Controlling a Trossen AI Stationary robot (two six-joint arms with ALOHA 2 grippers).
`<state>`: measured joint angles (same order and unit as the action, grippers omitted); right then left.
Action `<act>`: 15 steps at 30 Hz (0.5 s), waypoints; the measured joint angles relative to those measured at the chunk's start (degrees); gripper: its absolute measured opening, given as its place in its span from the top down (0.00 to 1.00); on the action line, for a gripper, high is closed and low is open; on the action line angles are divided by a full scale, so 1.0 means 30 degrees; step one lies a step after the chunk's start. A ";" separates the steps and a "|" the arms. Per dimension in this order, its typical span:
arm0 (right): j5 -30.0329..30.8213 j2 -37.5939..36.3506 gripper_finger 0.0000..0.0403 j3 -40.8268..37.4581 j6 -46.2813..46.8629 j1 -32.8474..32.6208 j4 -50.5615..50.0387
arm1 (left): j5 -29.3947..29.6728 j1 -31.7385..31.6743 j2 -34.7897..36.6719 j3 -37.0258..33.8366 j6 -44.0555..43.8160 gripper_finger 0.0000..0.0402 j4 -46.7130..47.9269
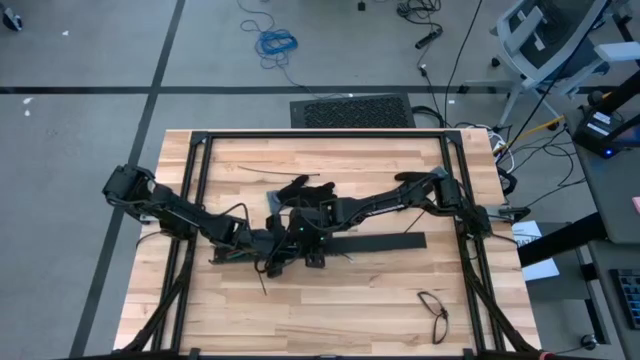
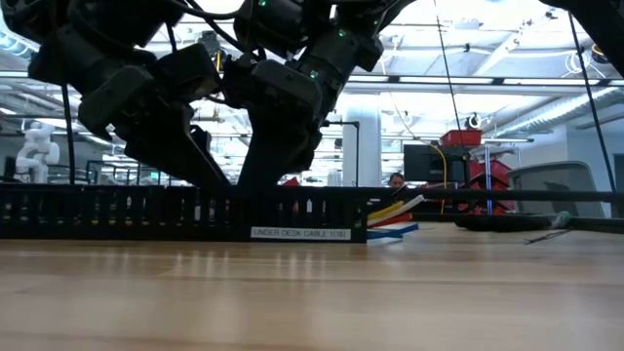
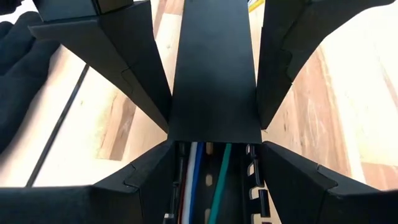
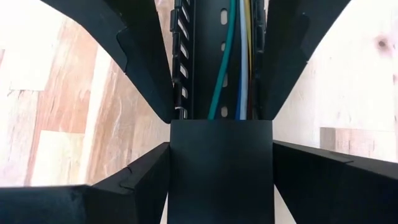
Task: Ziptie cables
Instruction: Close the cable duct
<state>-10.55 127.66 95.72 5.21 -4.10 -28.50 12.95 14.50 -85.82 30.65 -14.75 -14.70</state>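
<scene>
Straddling slotted tray (image 4: 186, 62): both end effectors, fingers apart; cables (image 4: 239, 56) lying between.

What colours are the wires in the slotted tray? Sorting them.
Green, blue, white, yellow wires; right wrist view.

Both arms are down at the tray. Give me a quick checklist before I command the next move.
1. Cables seated in the slotted bar: ok, green, white and blue runs lie inside the channel.
2. Left hand lined up on the bar: ok, it straddles it.
3. Right hand lined up: ok, it straddles the bar, facing the left one.
4. Black cover aligned with the channel: ok, it lies lengthwise from the hands out to the right.
5. Cable ends contained: not ok, coloured ends fan out past the bar's end in the low view.
6. Ziptie on the bundle: cannot tell, none visible.
</scene>
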 joint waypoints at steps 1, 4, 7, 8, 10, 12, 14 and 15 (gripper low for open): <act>0.0026 0.0002 0.40 0.0000 -0.0138 0.0000 0.0030 | 0.0073 0.0000 0.0137 0.0039 0.0017 0.43 0.0312; 0.0156 0.0015 0.40 0.0007 -0.0594 0.0029 0.0377 | 0.0164 0.0000 0.0619 0.0067 0.0203 0.43 0.1166; 0.0294 0.0028 0.40 0.0070 -0.1164 0.0102 0.0749 | 0.0558 -0.0020 0.1299 0.0103 0.0647 0.43 0.2506; 0.0299 0.0034 0.40 0.0078 -0.1310 0.0117 0.0868 | 0.0608 -0.0044 0.1430 0.0116 0.0673 0.43 0.2875; 0.0329 0.0039 0.40 0.0093 -0.1422 0.0131 0.0910 | 0.0717 -0.0044 0.1633 0.0146 0.0707 0.43 0.3292; 0.0334 0.0044 0.40 0.0087 -0.1305 0.0255 0.0940 | 0.0721 -0.0044 0.1751 0.0154 0.1120 0.43 0.3435; 0.0213 0.0044 0.40 0.0088 -0.1096 0.0313 0.0943 | 0.0805 -0.0044 0.1774 0.0147 0.1915 0.43 0.3458; 0.0289 0.0044 0.40 0.0081 -0.1059 0.0313 0.0943 | 0.0823 -0.0047 0.1780 0.0147 0.2186 0.43 0.3479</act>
<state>-9.68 127.79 95.97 2.04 -3.16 -25.67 15.42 14.36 -80.48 31.09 -8.19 -4.26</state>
